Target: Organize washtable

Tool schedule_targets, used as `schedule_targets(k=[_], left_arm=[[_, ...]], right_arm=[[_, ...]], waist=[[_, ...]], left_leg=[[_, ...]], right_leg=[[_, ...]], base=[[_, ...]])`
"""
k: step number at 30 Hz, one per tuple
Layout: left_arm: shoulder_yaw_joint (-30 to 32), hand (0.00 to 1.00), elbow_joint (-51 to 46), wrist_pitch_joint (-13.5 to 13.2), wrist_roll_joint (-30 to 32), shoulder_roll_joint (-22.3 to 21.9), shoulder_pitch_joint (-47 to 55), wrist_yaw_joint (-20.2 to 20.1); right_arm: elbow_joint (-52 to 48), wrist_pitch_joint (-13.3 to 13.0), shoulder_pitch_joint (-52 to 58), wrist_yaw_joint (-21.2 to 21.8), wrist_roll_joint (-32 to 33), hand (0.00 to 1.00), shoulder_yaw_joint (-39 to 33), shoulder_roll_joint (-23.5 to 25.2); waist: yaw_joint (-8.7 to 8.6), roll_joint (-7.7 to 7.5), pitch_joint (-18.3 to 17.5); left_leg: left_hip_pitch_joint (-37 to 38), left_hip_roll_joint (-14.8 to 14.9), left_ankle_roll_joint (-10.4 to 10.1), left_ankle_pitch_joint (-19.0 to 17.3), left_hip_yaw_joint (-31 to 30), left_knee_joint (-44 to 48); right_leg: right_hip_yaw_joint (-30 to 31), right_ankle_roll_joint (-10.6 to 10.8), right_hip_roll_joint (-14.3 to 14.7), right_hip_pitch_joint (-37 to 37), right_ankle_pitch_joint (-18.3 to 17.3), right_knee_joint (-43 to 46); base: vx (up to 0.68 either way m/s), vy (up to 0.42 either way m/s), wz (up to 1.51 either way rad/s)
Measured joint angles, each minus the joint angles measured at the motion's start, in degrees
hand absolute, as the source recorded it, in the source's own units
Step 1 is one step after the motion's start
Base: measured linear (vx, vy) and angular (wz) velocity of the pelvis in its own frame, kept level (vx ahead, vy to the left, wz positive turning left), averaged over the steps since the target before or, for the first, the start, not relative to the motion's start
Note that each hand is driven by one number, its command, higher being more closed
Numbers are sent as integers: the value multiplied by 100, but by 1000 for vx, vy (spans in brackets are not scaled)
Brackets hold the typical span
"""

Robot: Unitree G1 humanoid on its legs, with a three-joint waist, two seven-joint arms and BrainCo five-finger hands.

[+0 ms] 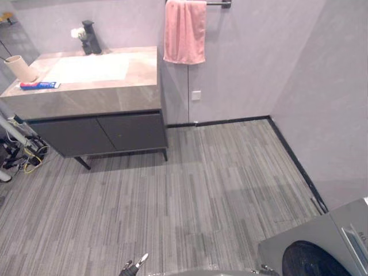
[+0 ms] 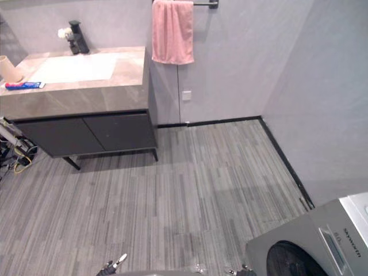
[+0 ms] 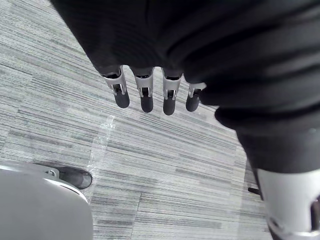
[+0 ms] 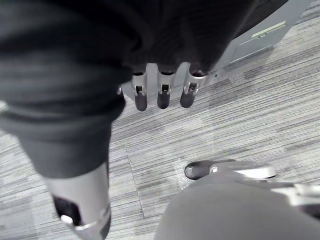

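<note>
One pink towel [image 1: 184,31] hangs beside the grey washtable [image 1: 86,99].

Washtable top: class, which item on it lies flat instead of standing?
The red-and-blue tube near the front left edge; the beige cup behind it and the dark tap at the back both stand up.

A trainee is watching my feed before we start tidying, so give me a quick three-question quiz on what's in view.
1. True or false: the pink towel hangs on the wall bar to the right of the washtable.
2. The toothpaste tube lies: A on the countertop near the cup; B inside the cup; C on the wall bar.
3. What do the left hand and right hand hold?
Key: 1 true; 2 A; 3 nothing, both hang open above the floor.
</note>
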Motion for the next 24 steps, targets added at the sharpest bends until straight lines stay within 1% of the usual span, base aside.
schedule_targets(k=[3, 24], left_arm=[[0, 0, 1, 0, 0, 5, 1, -76], [2, 0, 4, 0, -31, 11, -1, -83]], right_arm=[[0, 0, 1, 1, -1, 0, -1, -1], [-5, -4, -1, 3, 0, 0, -30, 17]], waist=[[3, 0, 0], [5, -18, 24]], left_leg=[[0, 7, 0, 0, 9, 0], [78, 15, -2, -2, 58, 0]], right_leg=[[8, -15, 7, 2, 10, -10], [39, -35, 11, 83, 23, -38]], base=[[-21, -15, -1], [-25, -9, 0]])
